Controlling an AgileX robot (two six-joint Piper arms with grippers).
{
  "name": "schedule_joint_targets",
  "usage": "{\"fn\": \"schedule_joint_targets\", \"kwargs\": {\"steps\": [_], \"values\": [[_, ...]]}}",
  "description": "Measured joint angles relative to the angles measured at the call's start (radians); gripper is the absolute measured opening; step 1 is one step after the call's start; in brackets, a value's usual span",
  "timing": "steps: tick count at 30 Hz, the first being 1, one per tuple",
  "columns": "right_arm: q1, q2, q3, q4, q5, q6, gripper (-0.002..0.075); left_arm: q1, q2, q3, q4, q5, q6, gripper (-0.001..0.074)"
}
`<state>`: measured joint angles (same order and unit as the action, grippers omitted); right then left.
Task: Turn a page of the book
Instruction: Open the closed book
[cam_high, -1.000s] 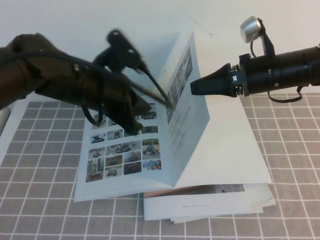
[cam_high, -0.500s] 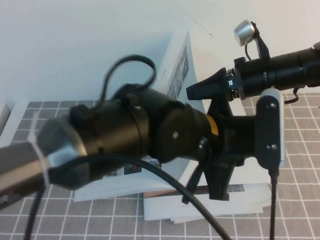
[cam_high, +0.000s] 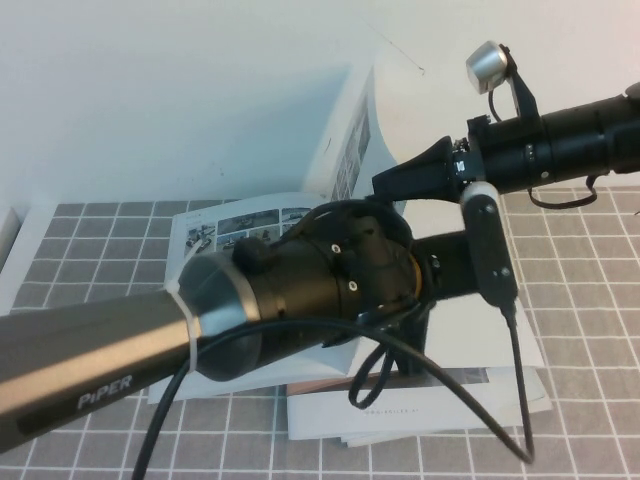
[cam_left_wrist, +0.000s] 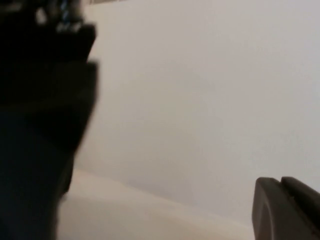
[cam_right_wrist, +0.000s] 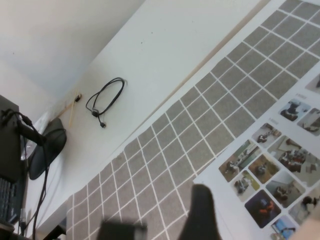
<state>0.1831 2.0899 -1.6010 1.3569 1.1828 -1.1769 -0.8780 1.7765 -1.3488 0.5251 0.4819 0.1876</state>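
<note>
The book (cam_high: 240, 222) lies open on the grey tiled mat; its photo-grid page also shows in the right wrist view (cam_right_wrist: 272, 150). The page (cam_high: 352, 135) stands almost upright above the spine, with its photo-and-text side facing left. My right gripper (cam_high: 385, 184) comes in from the right, is open, and its tip touches the other side of the page. My left arm crosses the book from the lower left and hides its middle. My left gripper (cam_high: 412, 350) points down over the blank right-hand page (cam_high: 520, 345). The left wrist view shows only blurred white paper and dark gripper parts.
A smaller stack of white sheets (cam_high: 420, 412) sticks out from under the book's near edge. The grey tiled mat (cam_high: 585, 300) covers the table, with a white surface behind it. A black cable (cam_right_wrist: 107, 99) lies on that white surface, away from the book.
My left arm has swung right across the book and now covers its middle. The page stands more upright than before. My right gripper has barely moved.
</note>
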Motion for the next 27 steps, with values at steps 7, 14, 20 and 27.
{"fn": "schedule_joint_targets", "kwargs": {"steps": [7, 14, 20, 27], "values": [[0.002, 0.000, -0.084, -0.045, 0.002, 0.026, 0.0512, 0.002, 0.001, 0.000, 0.266, 0.137, -0.415, -0.0004], [0.002, 0.000, -0.176, -0.255, 0.013, 0.058, 0.0417, 0.005, 0.001, 0.000, 0.303, 0.262, -0.573, -0.0004], [0.002, 0.005, -0.175, -0.431, 0.020, 0.104, 0.0223, 0.047, 0.007, 0.000, 0.242, 0.282, -0.649, -0.0004], [0.003, 0.121, -0.185, -0.464, 0.023, 0.122, 0.0018, 0.183, 0.077, 0.013, 0.042, 0.286, -0.622, -0.0004]]}}
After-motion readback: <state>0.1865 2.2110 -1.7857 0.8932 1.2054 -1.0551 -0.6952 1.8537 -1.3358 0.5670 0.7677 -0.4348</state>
